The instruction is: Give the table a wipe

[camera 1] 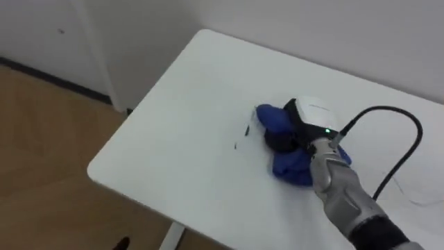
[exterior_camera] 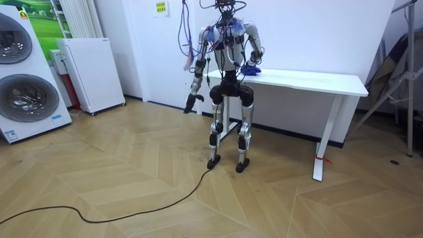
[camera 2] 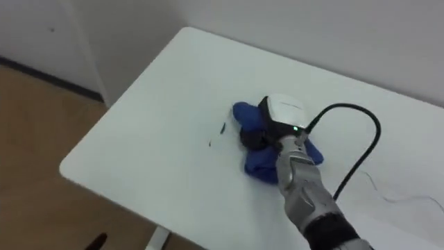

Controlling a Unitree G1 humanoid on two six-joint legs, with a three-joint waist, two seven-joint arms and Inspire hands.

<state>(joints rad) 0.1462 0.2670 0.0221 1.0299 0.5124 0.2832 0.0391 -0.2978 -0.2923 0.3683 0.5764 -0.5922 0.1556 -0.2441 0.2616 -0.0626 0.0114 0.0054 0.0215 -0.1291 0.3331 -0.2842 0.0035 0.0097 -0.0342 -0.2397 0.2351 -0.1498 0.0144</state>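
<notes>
The robot stands at the end of a white surface (camera 1: pixel 187 104) that lies on the room view's left, facing the wall behind it. Its right arm enters the eye view from about 5 o'clock, and the right robot hand (camera 1: pixel 304 123) lies on top of a crumpled blue cloth (camera 1: pixel 291 168). The cloth rests on the surface well in from the near edge. Folds of it show at 10 o'clock and at 6 o'clock of the robot hand. The dark fingers (camera 1: pixel 280 142) press down into the cloth on its 9 o'clock side. Whether they are closed round the fabric or simply flat on it I cannot tell, since the folds hide their tips. Two small dark marks (camera 1: pixel 245 130) sit on the bare surface just beside the cloth, at its 9 o'clock. In the room view the left arm hangs down beside the body, with the left robot hand (exterior_camera: pixel 191 106) clear of the surface above the wooden floor (exterior_camera: pixel 132 172). It is too small there to say whether its fingers are apart or together.
</notes>
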